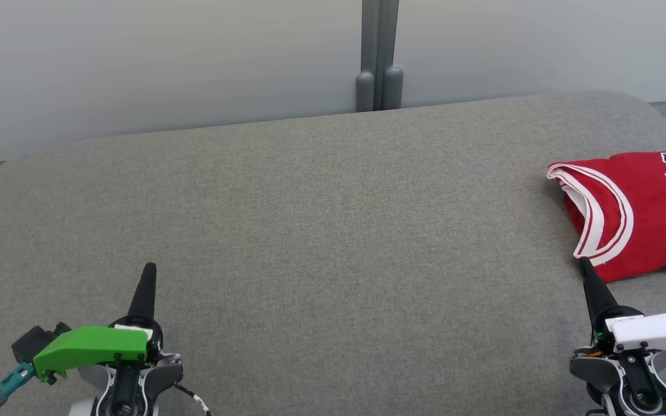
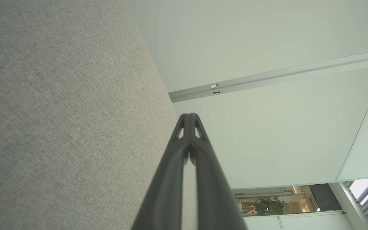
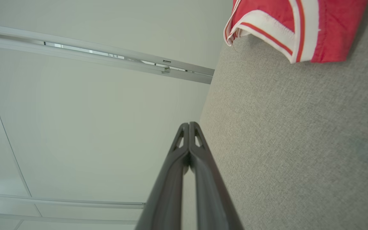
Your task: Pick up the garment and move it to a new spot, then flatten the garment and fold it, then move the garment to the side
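Note:
The garment [image 1: 651,214] is a red jersey with white trim and lettering, folded at the far right of the grey cushioned surface [image 1: 321,231]; part of it runs off the head view's right edge. Its trimmed edge [image 3: 286,28] shows at the top of the right wrist view. My right gripper [image 1: 585,266] stands shut at the lower right, its tip just short of the jersey's near edge, holding nothing; its tips [image 3: 189,124] are pressed together. My left gripper [image 1: 149,268] is shut and empty at the lower left, far from the jersey, with fingers [image 2: 189,115] together.
A pale wall with a grey vertical post [image 1: 379,58] runs behind the surface. The surface's rounded back edge [image 1: 310,118] curves down at both ends. Bare grey fabric spreads between the two grippers.

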Controlling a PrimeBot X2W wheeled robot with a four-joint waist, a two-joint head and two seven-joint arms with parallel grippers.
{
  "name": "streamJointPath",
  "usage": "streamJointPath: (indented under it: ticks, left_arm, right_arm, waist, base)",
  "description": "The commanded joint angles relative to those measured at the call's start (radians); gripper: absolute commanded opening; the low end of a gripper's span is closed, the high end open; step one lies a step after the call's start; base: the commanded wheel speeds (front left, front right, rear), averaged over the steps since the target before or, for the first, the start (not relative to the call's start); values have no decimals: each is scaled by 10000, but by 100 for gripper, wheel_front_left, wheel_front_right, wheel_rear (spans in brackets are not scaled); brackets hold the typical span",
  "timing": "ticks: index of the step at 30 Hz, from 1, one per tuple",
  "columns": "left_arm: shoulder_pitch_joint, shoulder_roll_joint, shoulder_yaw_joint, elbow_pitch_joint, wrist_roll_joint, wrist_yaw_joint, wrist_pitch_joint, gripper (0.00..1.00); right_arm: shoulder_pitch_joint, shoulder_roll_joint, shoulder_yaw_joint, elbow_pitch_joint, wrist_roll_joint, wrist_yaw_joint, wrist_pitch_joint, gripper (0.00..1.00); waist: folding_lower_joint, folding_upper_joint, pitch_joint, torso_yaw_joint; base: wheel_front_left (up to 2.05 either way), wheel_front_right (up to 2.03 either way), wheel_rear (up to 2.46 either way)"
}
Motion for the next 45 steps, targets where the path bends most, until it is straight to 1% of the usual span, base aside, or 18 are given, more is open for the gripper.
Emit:
streamJointPath:
  ticks: [1,18,32,45]
  left_arm:
    - [-186,24,51,-38,-269,-70,57,0]
    - [-357,-38,280,-6,-1454,-276,396,0]
    - [-475,-85,426,20,-2209,-407,606,0]
    - [-460,-82,419,19,-2182,-404,605,0]
  right_arm:
    - [-122,-63,-56,-10,237,7,62,0]
    - [-206,-70,-254,41,1622,7,394,0]
    - [-243,-74,-384,77,2567,7,592,0]
    - [-234,-73,-376,74,2531,7,587,0]
  waist:
    - [0,0,5,-4]
    - [0,0,75,-49]
    - [0,0,130,-84]
    - [0,0,130,-84]
  base:
    - [0,0,0]
    - [0,0,0]
    - [0,0,0]
    - [0,0,0]
